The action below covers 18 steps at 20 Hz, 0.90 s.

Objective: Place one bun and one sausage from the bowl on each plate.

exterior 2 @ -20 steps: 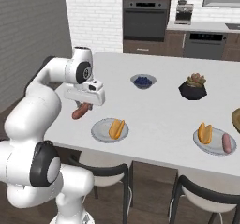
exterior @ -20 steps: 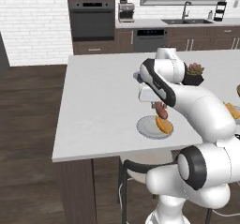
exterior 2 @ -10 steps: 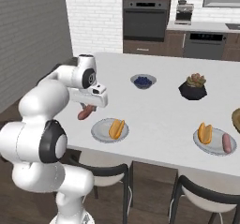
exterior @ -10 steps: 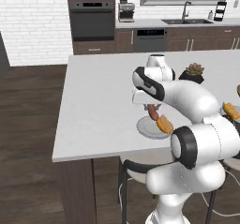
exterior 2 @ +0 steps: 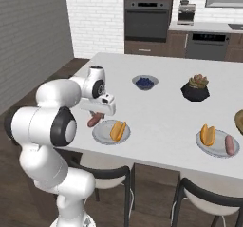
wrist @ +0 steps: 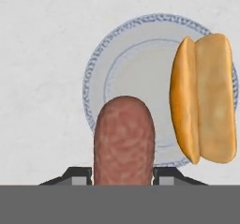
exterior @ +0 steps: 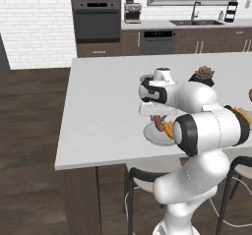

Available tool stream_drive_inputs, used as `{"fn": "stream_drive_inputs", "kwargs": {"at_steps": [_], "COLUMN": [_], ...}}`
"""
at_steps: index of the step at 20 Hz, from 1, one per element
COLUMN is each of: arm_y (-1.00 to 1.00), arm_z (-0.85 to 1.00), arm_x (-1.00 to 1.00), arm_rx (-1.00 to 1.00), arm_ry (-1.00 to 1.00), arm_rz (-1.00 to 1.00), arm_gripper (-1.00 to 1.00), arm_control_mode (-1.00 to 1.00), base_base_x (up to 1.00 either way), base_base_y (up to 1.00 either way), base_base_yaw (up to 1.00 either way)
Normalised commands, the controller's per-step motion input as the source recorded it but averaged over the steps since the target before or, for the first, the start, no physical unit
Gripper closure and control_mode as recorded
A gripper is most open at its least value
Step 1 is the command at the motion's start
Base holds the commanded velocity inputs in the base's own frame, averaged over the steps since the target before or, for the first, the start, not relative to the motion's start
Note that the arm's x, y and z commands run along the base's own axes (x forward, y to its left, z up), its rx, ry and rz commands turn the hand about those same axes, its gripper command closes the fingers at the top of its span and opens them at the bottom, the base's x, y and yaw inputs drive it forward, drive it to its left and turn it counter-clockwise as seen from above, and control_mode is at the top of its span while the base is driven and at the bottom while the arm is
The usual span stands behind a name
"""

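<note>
Swinging in from the table's edge, the claw (wrist: 123, 174) now hangs over the near plate (exterior 2: 101, 135), clamped on a sausage (wrist: 124, 141); a bun (wrist: 205, 99) already lies there. Next move, I'd say: lower and release beside the bun

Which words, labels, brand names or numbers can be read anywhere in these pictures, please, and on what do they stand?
None can be read.
The oven front shows a light strip, too small and blurred to tell whether it is text.
The plates, the sausage held in the gripper, the bun and the plant pot bear no lettering.
</note>
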Motion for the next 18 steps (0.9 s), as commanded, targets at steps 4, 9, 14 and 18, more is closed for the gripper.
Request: {"fn": "stream_drive_inputs", "kwargs": {"at_steps": [4,9,14,18], "arm_y": [0.0,-0.03,-0.08,-0.07], "arm_z": [-0.52,-0.37,-0.32,-0.27], "arm_x": [0.17,0.27,0.21,0.05], "arm_rx": [0.0,0.0,0.0,0.0], "arm_ry": [0.0,0.01,0.01,0.01], "arm_rz": [0.0,0.0,0.0,0.0], "arm_gripper": [1.0,1.0,1.0,1.0], "arm_control_mode": [-1.0,-1.0,-1.0,-1.0], "base_base_x": [0.0,0.0,0.0,0.0], "base_base_y": [0.0,0.0,0.0,0.0], "base_base_yaw": [0.0,0.0,0.0,0.0]}}
